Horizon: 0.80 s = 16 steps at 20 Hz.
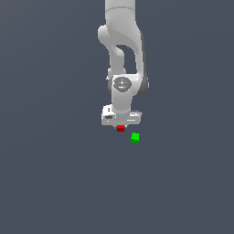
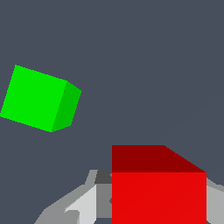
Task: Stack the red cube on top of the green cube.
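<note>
Plain dark blue-grey surface everywhere, no writing or logos on anything as far as I can see. Exterior view: the white arm (image 1: 122,59) comes down from the top centre, and the gripper (image 1: 120,124) sits right over the red cube (image 1: 120,129), just below frame centre. The green cube (image 1: 135,137) is near it, slightly lower right, not touching. Wrist view: red cube (image 2: 159,197) fills the lower right, grey fingers (image 2: 83,205) hugging both its sides, so clamped on it. Green cube (image 2: 33,98) sits tilted at middle left.
</note>
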Each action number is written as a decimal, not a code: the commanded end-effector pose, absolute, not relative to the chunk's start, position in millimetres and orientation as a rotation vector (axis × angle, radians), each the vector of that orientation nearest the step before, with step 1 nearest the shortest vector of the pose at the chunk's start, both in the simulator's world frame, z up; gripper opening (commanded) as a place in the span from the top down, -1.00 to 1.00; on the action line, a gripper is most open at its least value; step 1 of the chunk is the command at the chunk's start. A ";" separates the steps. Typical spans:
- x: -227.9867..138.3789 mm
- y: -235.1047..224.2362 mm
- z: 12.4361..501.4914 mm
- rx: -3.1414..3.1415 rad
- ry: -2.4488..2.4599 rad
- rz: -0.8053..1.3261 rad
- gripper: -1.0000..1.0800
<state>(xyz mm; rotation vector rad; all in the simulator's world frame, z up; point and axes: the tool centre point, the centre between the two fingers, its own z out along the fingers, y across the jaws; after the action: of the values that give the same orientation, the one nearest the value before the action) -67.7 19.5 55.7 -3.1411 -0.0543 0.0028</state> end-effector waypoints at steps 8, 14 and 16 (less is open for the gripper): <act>-67.2 19.5 107.6 -3.141 -0.054 0.000 1.00; -66.8 19.5 113.9 -3.141 -0.054 -0.001 1.00; -66.2 20.5 113.3 -3.141 -0.054 -0.001 1.00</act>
<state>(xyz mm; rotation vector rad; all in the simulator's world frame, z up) -66.5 19.8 113.6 -3.1411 -0.0540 -0.0010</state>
